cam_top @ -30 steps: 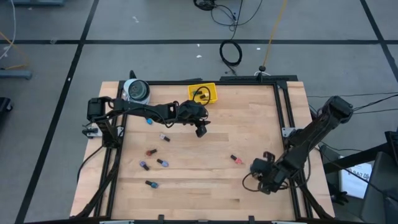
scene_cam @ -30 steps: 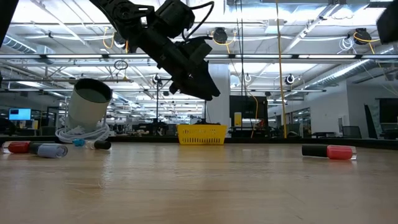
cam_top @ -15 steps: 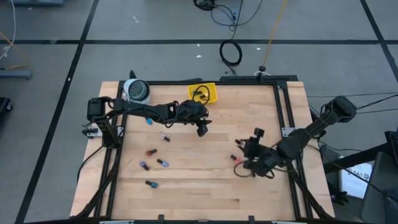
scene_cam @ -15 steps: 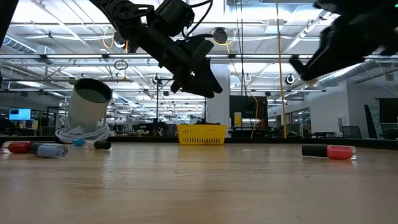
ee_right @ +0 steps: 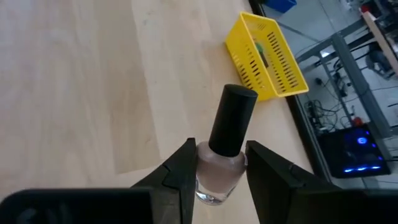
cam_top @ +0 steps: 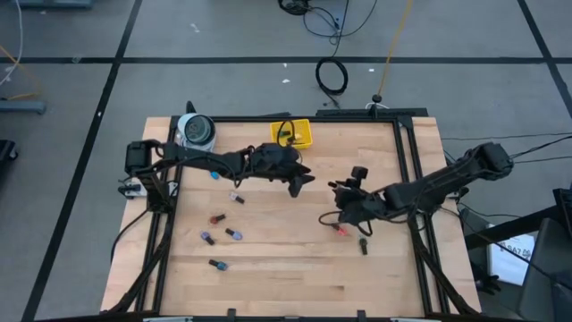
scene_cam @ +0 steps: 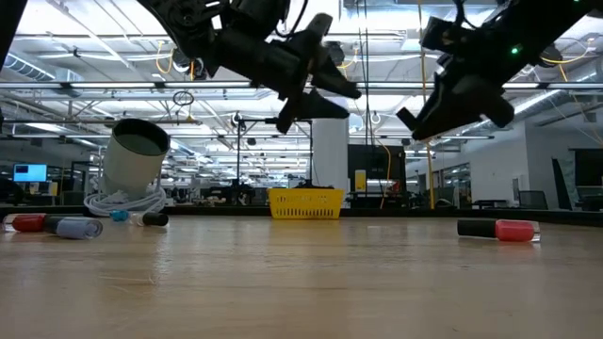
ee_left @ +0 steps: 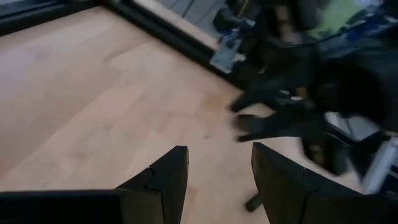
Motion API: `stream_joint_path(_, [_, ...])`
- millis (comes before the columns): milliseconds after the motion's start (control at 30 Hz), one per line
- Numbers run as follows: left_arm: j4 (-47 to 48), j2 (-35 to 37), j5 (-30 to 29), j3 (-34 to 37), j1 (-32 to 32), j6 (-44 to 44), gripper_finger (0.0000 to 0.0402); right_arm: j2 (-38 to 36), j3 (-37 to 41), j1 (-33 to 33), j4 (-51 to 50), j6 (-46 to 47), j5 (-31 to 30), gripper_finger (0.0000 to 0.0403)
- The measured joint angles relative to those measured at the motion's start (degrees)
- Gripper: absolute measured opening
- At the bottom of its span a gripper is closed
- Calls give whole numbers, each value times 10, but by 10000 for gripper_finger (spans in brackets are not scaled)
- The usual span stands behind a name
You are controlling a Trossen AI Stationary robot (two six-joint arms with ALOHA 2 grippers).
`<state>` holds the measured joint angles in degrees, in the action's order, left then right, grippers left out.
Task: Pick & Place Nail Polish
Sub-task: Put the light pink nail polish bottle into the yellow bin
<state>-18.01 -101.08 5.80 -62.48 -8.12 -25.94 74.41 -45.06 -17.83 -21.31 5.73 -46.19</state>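
Now the right gripper (cam_top: 342, 199), clamped on a pale pink nail polish bottle (ee_right: 222, 163), has swung in toward the yellow basket (cam_top: 299, 135); the empty left gripper (cam_top: 304, 179), fingers parted, hovers just beside that basket.

table (cam_top: 268, 268): light wood | on it: yellow tray (cam_top: 293, 134); white cylindrical container; scattered nail polish bottles (cam_top: 234, 197)

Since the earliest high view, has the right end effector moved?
Yes. The right end effector, gripping a nail polish bottle, swung from the table's near right corner toward the yellow basket.
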Motion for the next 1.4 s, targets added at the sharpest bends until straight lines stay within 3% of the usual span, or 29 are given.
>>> stream_joint_path(200, [-2,0,9,0,8,3,181,8,0,22,25,-42,12,105])
stream_joint_path(500, [-56,-45,-34,0,33,17,285,8,0,25,72,-75,32,105])
stream_joint_path(667, [-62,-51,-42,-5,34,14,312,8,-1,25,78,-82,45,105])
stream_joint_path(833, [-62,-54,-51,-31,40,54,308,8,-1,25,89,-84,44,105])
stream_joint_path(1000, [-62,-58,-60,-45,50,214,295,8,-1,30,113,-85,44,104])
stream_joint_path(1100, [-60,-52,-62,-45,49,261,289,7,-1,37,115,-67,46,104])
stream_joint_path(1400, [-52,-3,-43,-46,62,354,286,-13,-1,43,146,-64,120,104])
